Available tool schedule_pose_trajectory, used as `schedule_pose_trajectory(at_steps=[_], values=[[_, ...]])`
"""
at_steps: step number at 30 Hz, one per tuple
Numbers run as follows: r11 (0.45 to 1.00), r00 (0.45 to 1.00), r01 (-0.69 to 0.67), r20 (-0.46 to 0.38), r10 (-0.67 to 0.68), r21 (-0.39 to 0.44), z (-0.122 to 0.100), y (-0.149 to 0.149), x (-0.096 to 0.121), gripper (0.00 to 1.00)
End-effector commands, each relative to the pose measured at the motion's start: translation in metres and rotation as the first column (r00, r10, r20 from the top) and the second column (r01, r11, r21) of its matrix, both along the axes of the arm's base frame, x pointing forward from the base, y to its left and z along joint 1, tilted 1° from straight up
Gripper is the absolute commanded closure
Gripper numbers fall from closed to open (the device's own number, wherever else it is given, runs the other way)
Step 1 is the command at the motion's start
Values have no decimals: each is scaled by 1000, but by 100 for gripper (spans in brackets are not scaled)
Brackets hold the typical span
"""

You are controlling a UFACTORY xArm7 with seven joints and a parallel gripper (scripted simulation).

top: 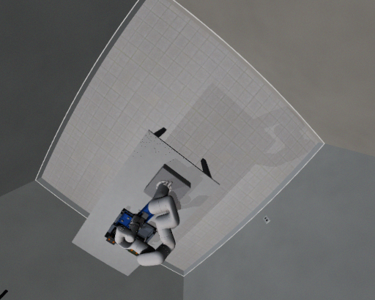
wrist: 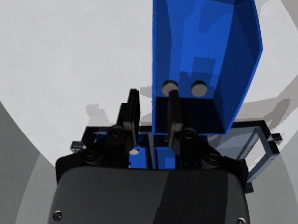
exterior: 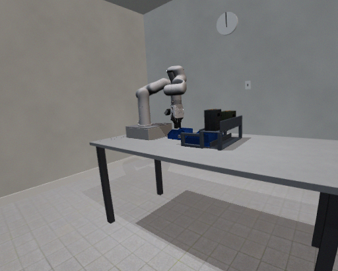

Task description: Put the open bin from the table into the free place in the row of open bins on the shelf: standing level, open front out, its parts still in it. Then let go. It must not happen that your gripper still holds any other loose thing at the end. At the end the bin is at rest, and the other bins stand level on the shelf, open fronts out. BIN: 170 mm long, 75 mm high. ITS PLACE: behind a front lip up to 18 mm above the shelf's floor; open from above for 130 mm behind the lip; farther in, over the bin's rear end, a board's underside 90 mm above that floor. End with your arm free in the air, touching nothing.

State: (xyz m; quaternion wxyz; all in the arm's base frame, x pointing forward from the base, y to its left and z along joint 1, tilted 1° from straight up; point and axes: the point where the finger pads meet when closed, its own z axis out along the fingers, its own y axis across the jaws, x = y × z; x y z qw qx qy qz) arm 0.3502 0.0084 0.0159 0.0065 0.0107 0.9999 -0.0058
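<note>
- the bin [top: 146, 211] [exterior: 171, 135] [wrist: 200, 50] rests on the table [exterior: 269, 158] [wrist: 60, 60], between the arm's base block [top: 154, 184] [exterior: 137, 132] and the shelf [top: 124, 210] [exterior: 231, 123] [wrist: 260, 125], with two round parts [wrist: 170, 87] [wrist: 199, 89] visible inside.
- the gripper [top: 143, 215] [exterior: 177, 126] [wrist: 153, 101] hangs just above it, fingers partly spread, holding nothing.
- in the wrist view the bin's long axis runs up and down the picture, most of it ahead and to the right; its left long wall lines up with the gap between the fingers, one to the outer side, one to the inner. with a single arm, there's no choice of hand.
- so the next move looks like a drop straddling that wall, then a squeeze. i'd watch the inner finger: it lines up close to a part, and pinching that along with the wall would spoil the release.
- the free place seems to be toward the right of the shelf in the wrist view, beside the blue bins [top: 124, 219] [exterior: 191, 140] [wrist: 166, 159]. an off-centre grip might let the bin tip on the way, so a level carry matters.
- no brand, label or writing is readable; the wall clock [exterior: 227, 23] shows no legible numerals.
</note>
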Motion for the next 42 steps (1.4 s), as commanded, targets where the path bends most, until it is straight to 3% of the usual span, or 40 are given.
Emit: schedule_pose_trajectory(at_steps=[1, 42], values=[[1000, 1000, 0, 2, 0, 0, -4, 0, 1, 72], [1000, 1000, 0, 2, 0, 0, -28, 0, 1, 72]])
